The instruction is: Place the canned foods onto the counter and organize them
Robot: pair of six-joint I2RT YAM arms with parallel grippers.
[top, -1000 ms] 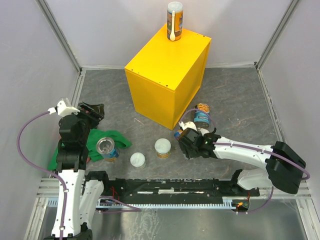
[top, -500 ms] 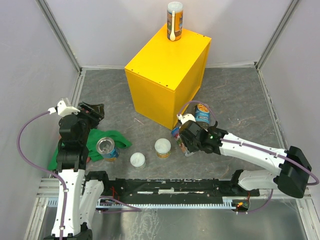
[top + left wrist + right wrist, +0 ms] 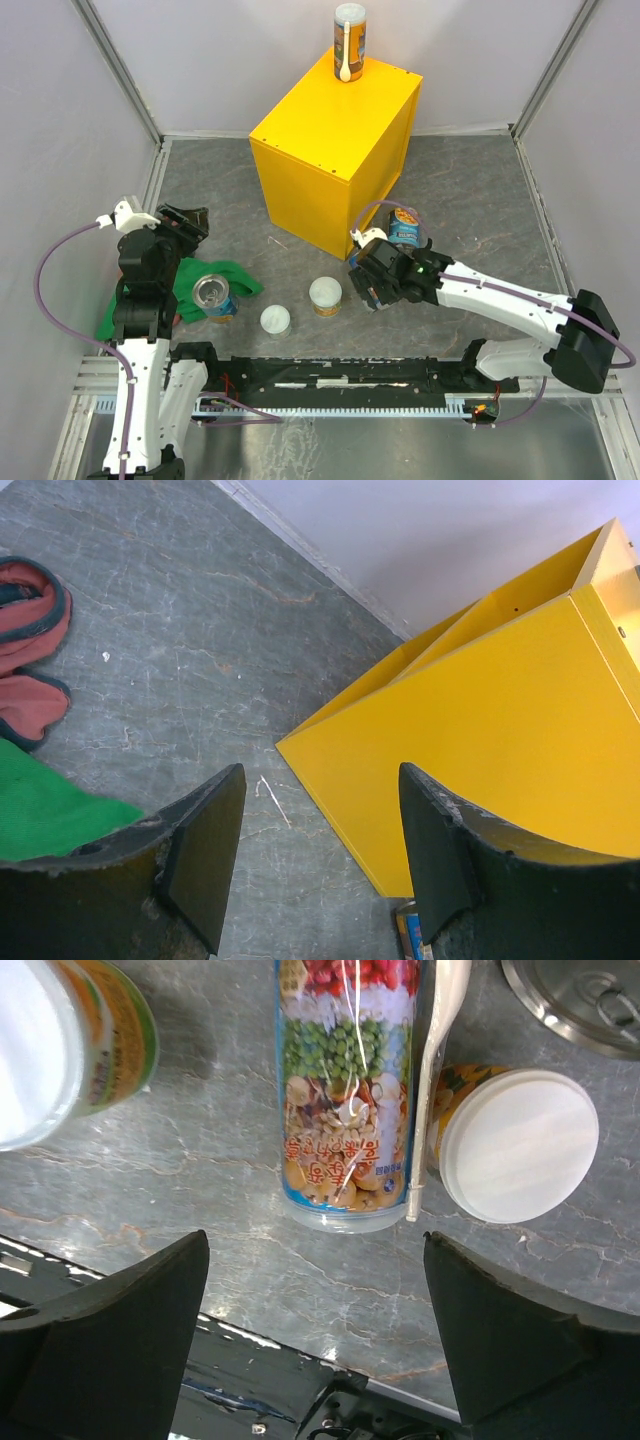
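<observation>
The yellow counter (image 3: 330, 150) (image 3: 500, 730) carries one tall orange-labelled can (image 3: 350, 40) at its back edge. In the right wrist view another tall slim can (image 3: 350, 1090) lies on its side on the floor, with a short white-lidded can (image 3: 517, 1145) beside it. My right gripper (image 3: 375, 280) (image 3: 315, 1250) hovers over them, open, holding nothing. A blue-labelled can (image 3: 405, 228) stands just behind it. Near the front stand a short can (image 3: 325, 295), a white-lidded can (image 3: 275, 319) and a silver-topped can (image 3: 213, 295). My left gripper (image 3: 185, 225) (image 3: 320, 780) is open and empty.
A green cloth (image 3: 215, 280) lies under the silver-topped can, over a red cloth (image 3: 30, 670). The black rail (image 3: 330, 375) runs along the near edge. Grey walls close in the floor on three sides.
The right arm has raised its gripper a little. The left arm and the cans have not moved.
</observation>
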